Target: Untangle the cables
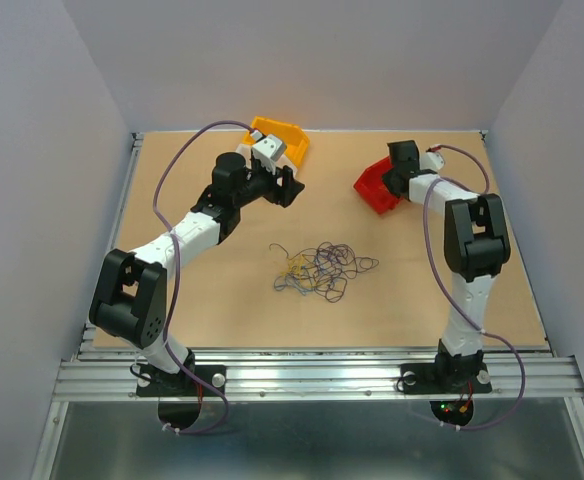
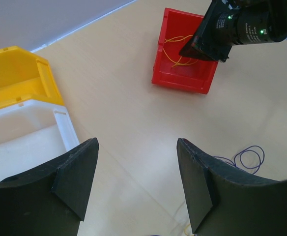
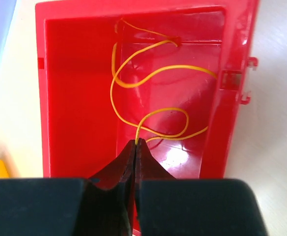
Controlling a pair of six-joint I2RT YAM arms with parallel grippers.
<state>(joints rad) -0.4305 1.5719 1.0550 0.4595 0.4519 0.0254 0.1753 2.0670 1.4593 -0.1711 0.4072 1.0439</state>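
**A:** How far along is the untangling?

**B:** Early, by my reading. One orange-yellow cable [image 3: 183,66] lies by itself in the red bin [image 3: 74,73] at the far right. The rest of the cables [image 1: 317,270] sit in one knotted clump at the middle of the worktop [image 1: 232,310], between the two arms. Nearly all the separating is left to do.

**A:** And the pincers?

**B:** The right pincer [image 3: 136,143] is clenched over the red bin. The yellow strand's end runs straight into its tips, so it looks pinched there. The left pincer [image 2: 136,177] is released and grasps nothing. It hovers at the far left, beside the yellow bin [image 2: 15,73] and the white bin [image 2: 60,123].

**A:** Counts?

**B:** Three bins: one red, one yellow, one white. Two arms. One cable is set apart and there is one clump. The clump has purple, dark and a few yellow strands, but they are too thin and too crossed over for me to count.
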